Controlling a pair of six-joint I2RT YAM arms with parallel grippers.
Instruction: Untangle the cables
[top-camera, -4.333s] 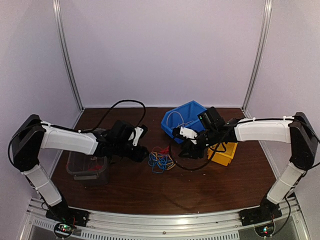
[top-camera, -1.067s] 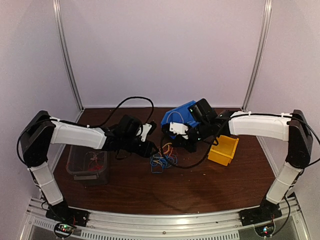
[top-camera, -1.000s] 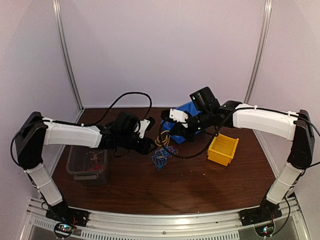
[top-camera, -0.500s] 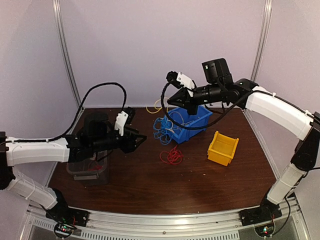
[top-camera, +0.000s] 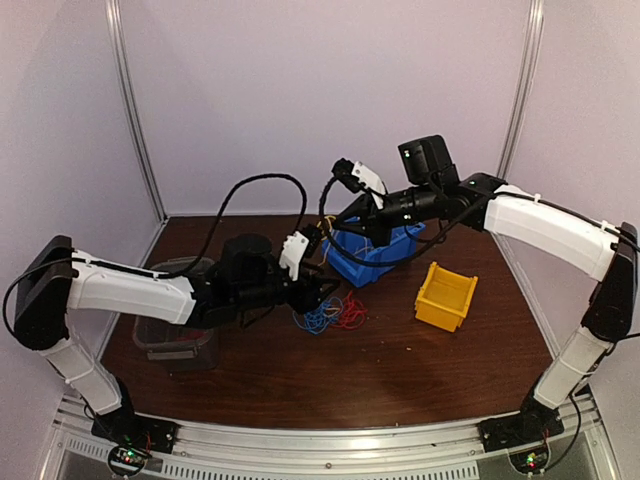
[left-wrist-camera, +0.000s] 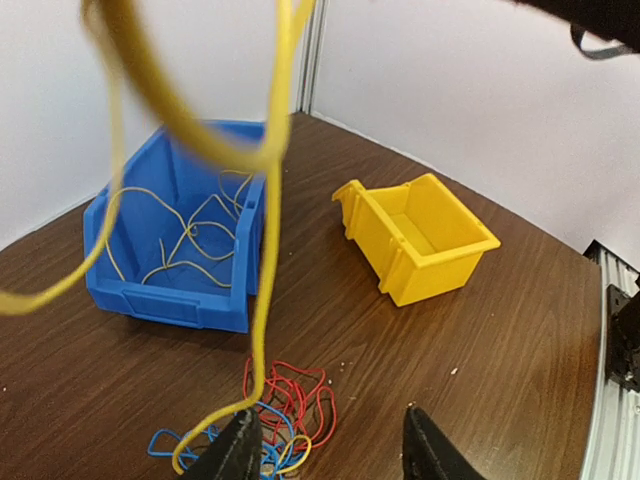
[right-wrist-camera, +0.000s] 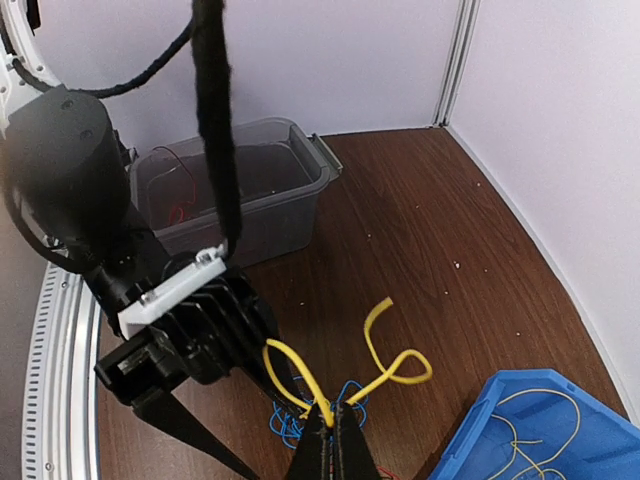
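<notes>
Overhead, the right end effector pinches the yellow cable, which hangs near-vertical down to the red and blue cables on the counter, just ahead of the spread left end effector, the nearer arm.

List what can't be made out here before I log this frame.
- Left wrist view: the yellow cable is blurred near the lens and runs off the top edge; the red and blue pile is cut by the bottom edge.
- Right wrist view: the right pincer hides most of that pile.
- Top view: its strands are too thin to tell which cross; the left pincer covers part.
</notes>
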